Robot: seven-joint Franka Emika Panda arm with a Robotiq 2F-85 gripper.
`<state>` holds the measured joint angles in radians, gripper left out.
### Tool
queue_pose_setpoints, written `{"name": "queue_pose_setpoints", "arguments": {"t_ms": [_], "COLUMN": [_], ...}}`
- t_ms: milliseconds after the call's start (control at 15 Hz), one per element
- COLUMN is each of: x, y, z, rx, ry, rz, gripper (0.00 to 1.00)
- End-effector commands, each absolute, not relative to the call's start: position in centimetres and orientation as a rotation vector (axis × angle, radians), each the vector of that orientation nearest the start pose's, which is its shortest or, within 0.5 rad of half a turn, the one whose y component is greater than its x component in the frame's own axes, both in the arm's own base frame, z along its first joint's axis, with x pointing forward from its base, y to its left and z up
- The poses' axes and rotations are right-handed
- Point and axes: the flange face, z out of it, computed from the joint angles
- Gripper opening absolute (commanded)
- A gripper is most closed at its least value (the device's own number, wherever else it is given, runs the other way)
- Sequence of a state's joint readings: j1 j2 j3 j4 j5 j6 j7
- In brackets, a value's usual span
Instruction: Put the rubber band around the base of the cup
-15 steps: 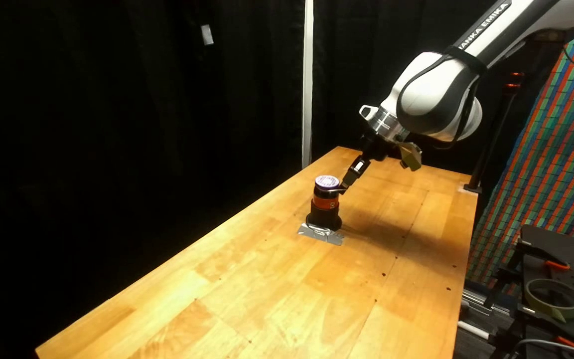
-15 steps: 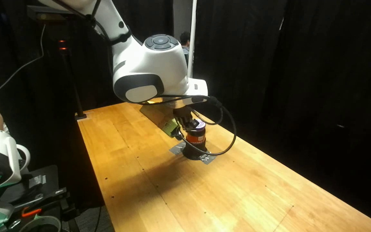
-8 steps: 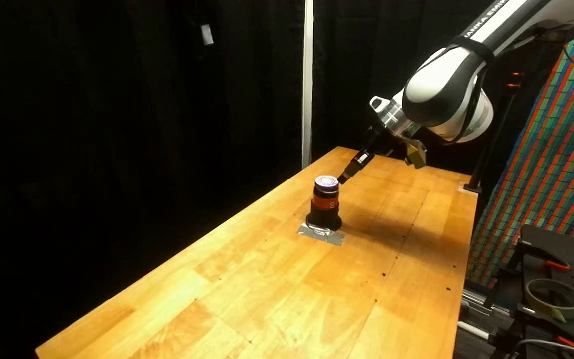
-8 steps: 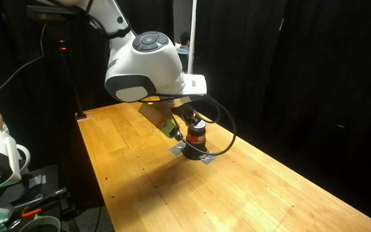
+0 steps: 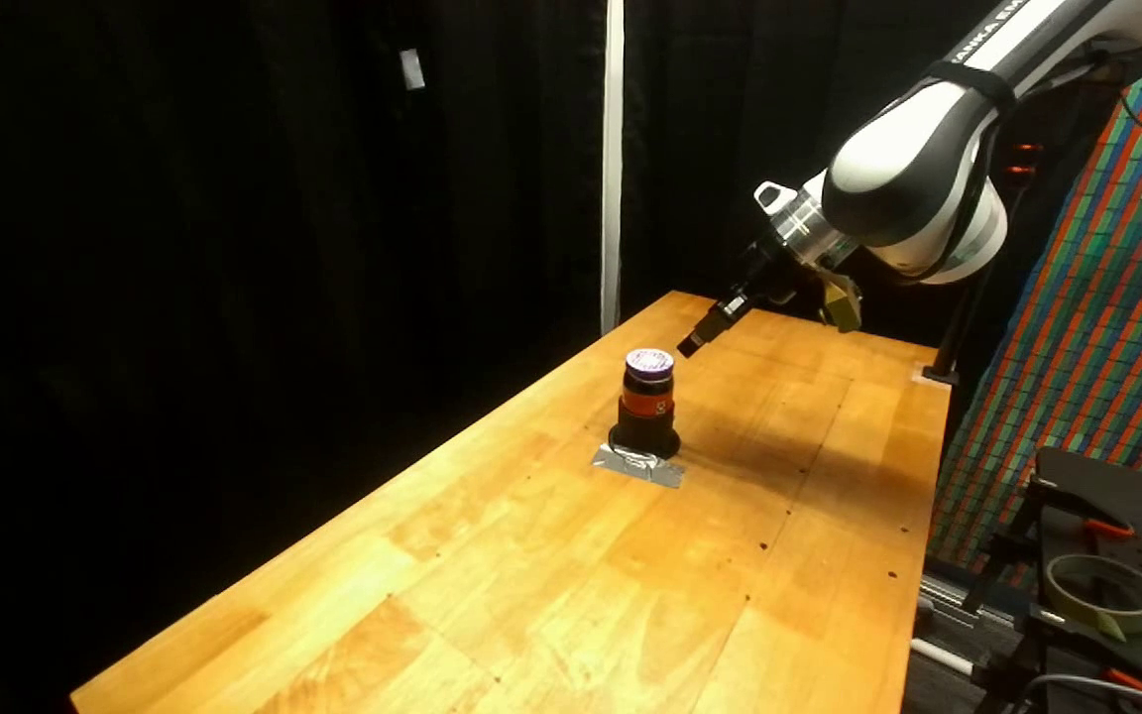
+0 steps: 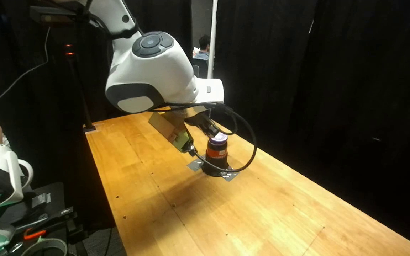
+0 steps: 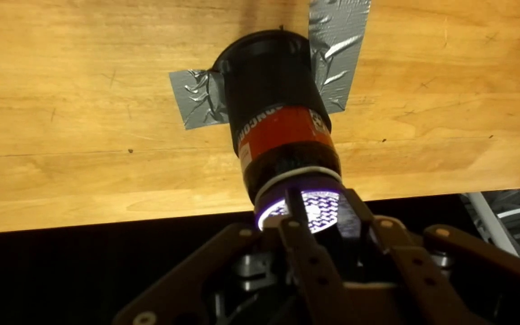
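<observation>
I see the jaws apart near the lid (image 5: 649,361), the band (image 7: 309,169) seemingly around the cup (image 7: 289,130) just beyond them, and fear a one-sided push down could tilt the band and spring it off.

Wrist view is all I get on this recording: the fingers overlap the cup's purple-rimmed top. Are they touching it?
Observer: No; an exterior view shows a narrow gap between the fingertips and the purple-rimmed top of the cup.
Operator: Anything hanging near the cup that my picture misses?
Observer: Yes, a black cable loops down from the arm; in an exterior view it passes in front of the cup's lower part. Whether it touches, I can't tell.
</observation>
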<state>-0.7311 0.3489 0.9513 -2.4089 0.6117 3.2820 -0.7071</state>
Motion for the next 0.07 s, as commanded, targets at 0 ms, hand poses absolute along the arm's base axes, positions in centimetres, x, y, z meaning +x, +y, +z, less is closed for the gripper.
{"name": "queue_pose_setpoints", "arguments": {"t_ms": [0], "x": [52.67], "y": [5.30], "z": [27.86], "rx": [-2.774], "ry": [-0.232], "rz": [-0.889], "gripper": [0.35]}}
